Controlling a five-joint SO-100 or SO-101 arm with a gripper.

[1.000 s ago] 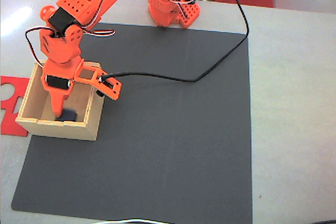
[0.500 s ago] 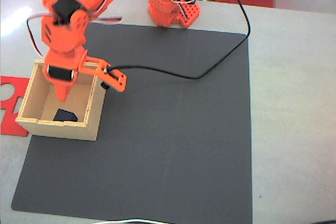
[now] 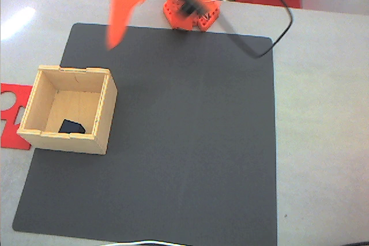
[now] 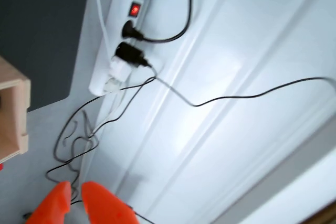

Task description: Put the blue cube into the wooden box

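The blue cube [image 3: 71, 126] lies on the floor of the wooden box [image 3: 107, 101], near its front wall, in the fixed view. The box stands on the left side of the black mat [image 3: 190, 142]. My orange gripper [image 3: 113, 40] is motion-blurred, high above the mat's back left corner, well clear of the box. In the wrist view the gripper [image 4: 75, 188] enters from the bottom edge with its two fingers close together and nothing between them. A corner of the wooden box [image 4: 11, 114] shows at that view's left edge.
A flat red cut-out sheet [image 3: 9, 113] lies left of the box. The arm's base [image 3: 189, 11] stands at the mat's back edge, with a black cable [image 3: 281, 34] looping to the right. A white power strip [image 4: 122, 40] and loose wires lie on the table.
The gripper has risen out of the box and swung up and back toward the base. The blue cube stays on the box floor.
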